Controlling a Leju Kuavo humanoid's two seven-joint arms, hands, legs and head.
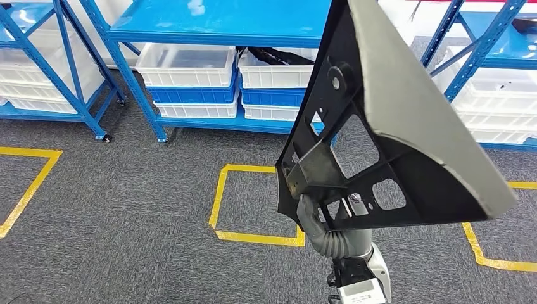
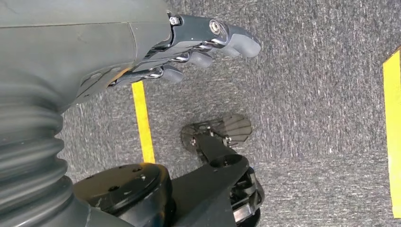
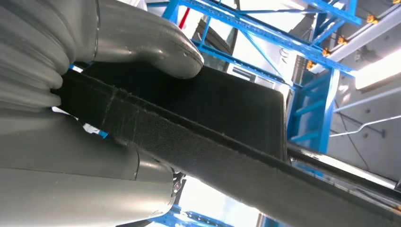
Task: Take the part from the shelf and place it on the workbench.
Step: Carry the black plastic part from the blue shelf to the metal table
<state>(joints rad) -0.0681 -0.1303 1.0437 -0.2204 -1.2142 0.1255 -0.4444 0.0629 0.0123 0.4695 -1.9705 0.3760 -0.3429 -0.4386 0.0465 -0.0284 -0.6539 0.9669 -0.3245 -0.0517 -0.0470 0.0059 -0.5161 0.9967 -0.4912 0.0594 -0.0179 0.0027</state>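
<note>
The part is a large black triangular panel with cut-outs and a grey felt face. It is lifted upright in the head view, close to the camera and right of centre. My right hand grips its lower corner from below. In the right wrist view the thick grey thumb presses on the panel's dark felt edge, with the rest of the hand under it. My left hand hangs over the carpet, fingers stretched out and holding nothing.
Blue shelving stands ahead with white bins and blue bins on its low level. More racks stand at the far left and right. Yellow tape squares mark the grey carpet.
</note>
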